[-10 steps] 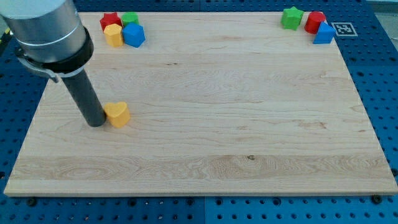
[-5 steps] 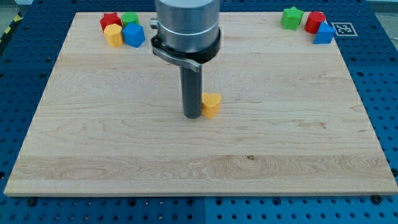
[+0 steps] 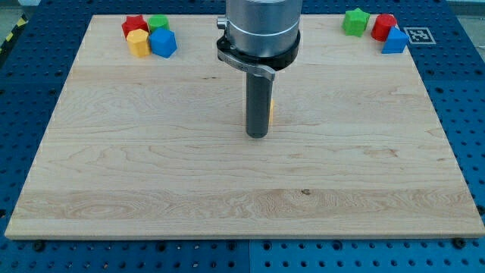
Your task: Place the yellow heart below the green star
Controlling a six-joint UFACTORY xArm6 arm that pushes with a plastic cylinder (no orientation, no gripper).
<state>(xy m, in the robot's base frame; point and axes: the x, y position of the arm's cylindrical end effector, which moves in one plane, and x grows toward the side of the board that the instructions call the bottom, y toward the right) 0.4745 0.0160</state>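
The yellow heart (image 3: 271,112) is near the board's middle, almost wholly hidden behind my rod; only a thin yellow sliver shows at the rod's right edge. My tip (image 3: 257,136) rests on the board just left of and in front of the heart, touching it. The green star (image 3: 355,21) sits at the view's top right, far from the heart.
A red block (image 3: 383,26) and a blue block (image 3: 395,41) lie just right of the green star. At the view's top left a red block (image 3: 134,25), a green block (image 3: 158,23), a yellow block (image 3: 139,42) and a blue block (image 3: 163,43) cluster together.
My tip has swept from the board's left to near its middle, pushing the yellow heart rightward and slightly upward. The heart is now mostly hidden behind the rod.
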